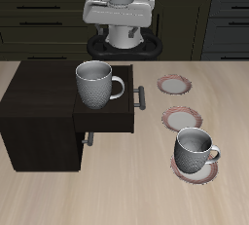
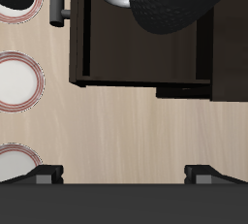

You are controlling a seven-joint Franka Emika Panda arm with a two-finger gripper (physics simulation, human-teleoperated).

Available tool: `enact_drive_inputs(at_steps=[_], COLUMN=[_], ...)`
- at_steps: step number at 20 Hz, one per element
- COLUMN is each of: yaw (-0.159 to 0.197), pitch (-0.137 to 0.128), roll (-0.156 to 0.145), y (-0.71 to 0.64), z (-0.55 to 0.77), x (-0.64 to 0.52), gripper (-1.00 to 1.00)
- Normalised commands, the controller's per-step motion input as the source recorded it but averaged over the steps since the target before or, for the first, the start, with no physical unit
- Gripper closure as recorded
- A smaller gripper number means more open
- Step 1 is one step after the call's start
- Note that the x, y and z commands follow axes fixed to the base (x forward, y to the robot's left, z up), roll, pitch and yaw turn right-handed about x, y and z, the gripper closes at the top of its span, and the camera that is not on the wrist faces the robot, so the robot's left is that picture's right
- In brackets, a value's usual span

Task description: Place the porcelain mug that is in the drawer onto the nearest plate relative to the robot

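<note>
The porcelain mug (image 1: 95,83) stands upright in the open dark drawer (image 1: 115,118). Its handle points toward the drawer front, which has a grey bar handle (image 1: 141,97). Three plates lie beside the drawer. The plate nearest the robot (image 1: 176,85) is bare. My gripper (image 1: 119,22) is open and empty, high up near the robot base and well back from the mug. In the wrist view my gripper (image 2: 124,175) hangs over bare table, with the mug (image 2: 179,0), the drawer (image 2: 145,48) and that plate (image 2: 14,165) all in sight.
A middle plate (image 1: 182,120) is bare. The plate nearest the table's front edge (image 1: 197,168) carries a second, alike mug (image 1: 195,149). The dark cabinet (image 1: 39,112) that holds the drawer stands tall beside it. Dark kitchen cupboards line the back.
</note>
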Motion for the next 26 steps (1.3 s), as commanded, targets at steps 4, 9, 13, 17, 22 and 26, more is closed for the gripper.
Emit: enact_drive_inputs(at_steps=[4, 9, 13, 17, 22, 26], yaw=[0.003, 0.071, 0.045, 0.095, 0.112, 0.086], pitch=[0.016, -0.010, 0.011, -0.032, 0.003, 0.008], roll=[-0.025, -0.015, 0.005, -0.005, -0.025, 0.000], y=[-0.08, 0.01, -0.06, -0.11, -0.26, -0.12], z=[0.06, 0.15, 0.19, 0.15, 0.07, 0.03], x=[0.29, 0.32, 0.39, 0.29, 0.34, 0.18], gripper=[-1.00, -1.00, -1.00, -1.00, -1.00, -1.00])
